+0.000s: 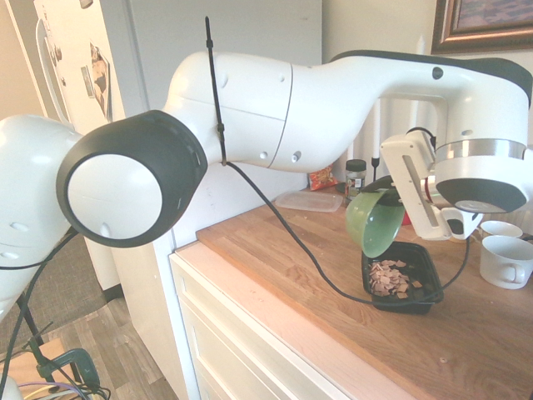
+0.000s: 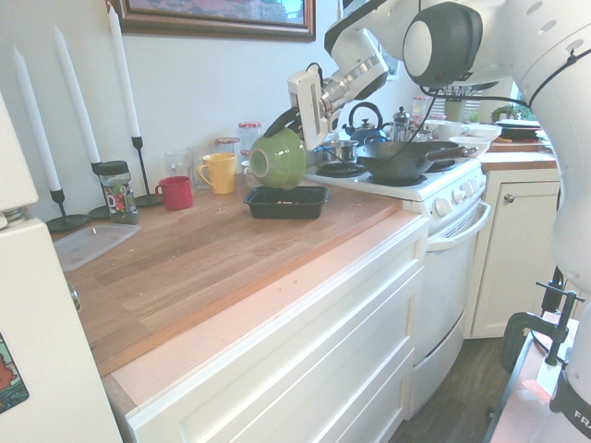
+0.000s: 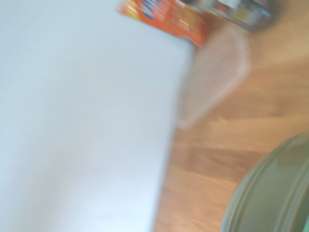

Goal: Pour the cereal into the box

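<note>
On the wooden kitchen desk [image 1: 500, 333], the pincer [image 1: 393, 193] grips the tipped green bowl [image 1: 373, 221] just above the box [image 1: 426, 268], cereal [image 1: 390, 277] already inside, so righting the bowl seems next.

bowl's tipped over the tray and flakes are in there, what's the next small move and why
Probably tip the green bowl back upright and lift it clear. The gripper holds it by the rim, tilted steeply over the black tray, and a pile of cereal already lies inside. No flakes show falling, so the pour looks done, though the bowl's inside is hidden.
</note>
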